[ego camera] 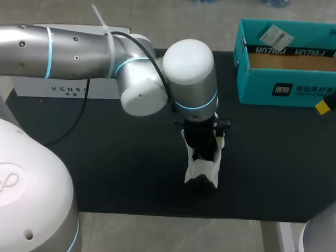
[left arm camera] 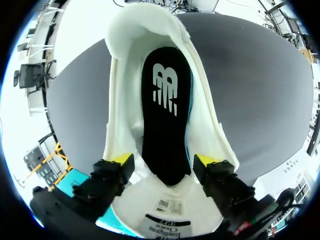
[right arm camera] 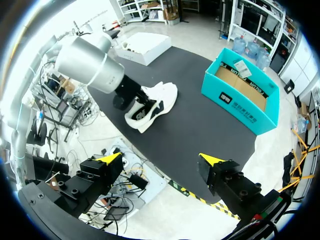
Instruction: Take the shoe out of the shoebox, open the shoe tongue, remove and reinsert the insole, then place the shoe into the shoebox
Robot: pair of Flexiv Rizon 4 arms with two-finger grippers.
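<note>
1. The left end effector (left arm camera: 165,161) hangs spread over the white shoe (left arm camera: 150,35), fingers either side of the black insole (left arm camera: 165,115) at the tongue end, not pinching it.
2. To lift the insole cleanly, I judge it should close on the heel edge and draw upward; the shoe lies mid-surface (ego camera: 127,169).
3. The right end effector (right arm camera: 160,159), spread and empty, hangs off beside the teal shoebox (ego camera: 281,89).

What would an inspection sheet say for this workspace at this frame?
Surface: black mat covering the table.
Job's things: white shoe mid-mat, black insole lying inside it; teal shoebox open at the far right corner, no shoe in it.
Clutter: white box at the far left.
Grippers: left jaws open, astride the shoe's opening; right jaws open, empty, near the table's right edge.
Cables: black cable hanging from the left arm onto the mat.
Surroundings: shelving, water jugs and cabled equipment around the table.
</note>
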